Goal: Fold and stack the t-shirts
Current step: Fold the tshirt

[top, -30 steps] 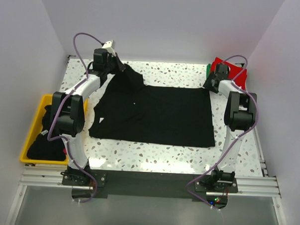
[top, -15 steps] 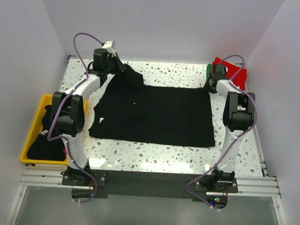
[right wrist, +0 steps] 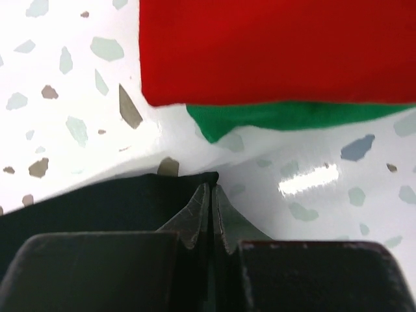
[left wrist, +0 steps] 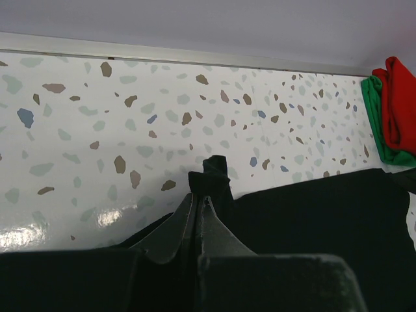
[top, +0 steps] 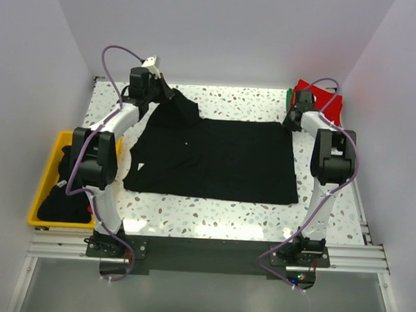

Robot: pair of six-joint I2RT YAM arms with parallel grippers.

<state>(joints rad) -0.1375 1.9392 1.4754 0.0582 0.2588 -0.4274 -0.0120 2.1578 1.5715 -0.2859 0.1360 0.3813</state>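
A black t-shirt (top: 218,160) lies spread across the middle of the table. My left gripper (top: 171,93) is shut on its far left corner, and a pinch of black cloth (left wrist: 211,179) sticks out past the tips. My right gripper (top: 290,120) is shut on the shirt's far right corner (right wrist: 205,177). Folded red t-shirt (top: 326,99) lies on a green one (top: 289,97) at the far right; in the right wrist view the red t-shirt (right wrist: 279,49) and green t-shirt (right wrist: 286,116) sit just beyond the tips.
A yellow bin (top: 47,164) holding dark cloth (top: 64,198) stands off the table's left edge. White walls close in the back and both sides. The speckled table (top: 226,222) shows bare in front of the shirt.
My right gripper has closed on the black shirt's far right corner. The left gripper and the shirt have stayed put.
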